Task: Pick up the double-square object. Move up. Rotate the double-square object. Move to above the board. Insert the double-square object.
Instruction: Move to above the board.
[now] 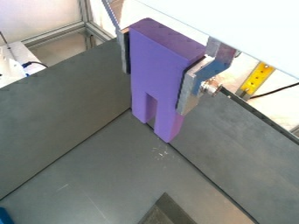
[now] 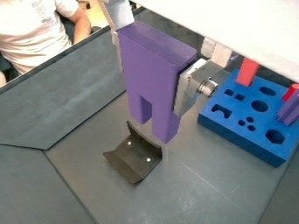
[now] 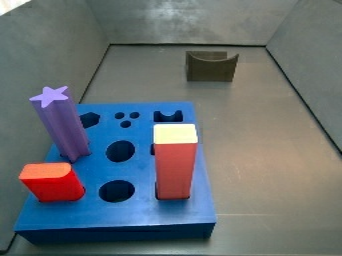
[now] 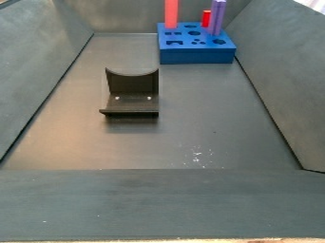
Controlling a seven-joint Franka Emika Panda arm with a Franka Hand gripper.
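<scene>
I see my gripper [image 2: 163,83] up in the air, its flat silver fingers [image 2: 191,87] squeezed on the double-square object [image 2: 152,79]. It's a smooth, tall lilac block w/ a slot cut up its lower end. Right under it sits the fixture [image 2: 133,155], a dark bent bracket on the matte grey floor [image 2: 59,188]. Off to the side is the board [image 2: 247,122], a thick blue slab w/ round & odd holes. A purple star column [image 3: 60,123] & a red block w/ yellow top [image 3: 175,160] stand in it.
</scene>
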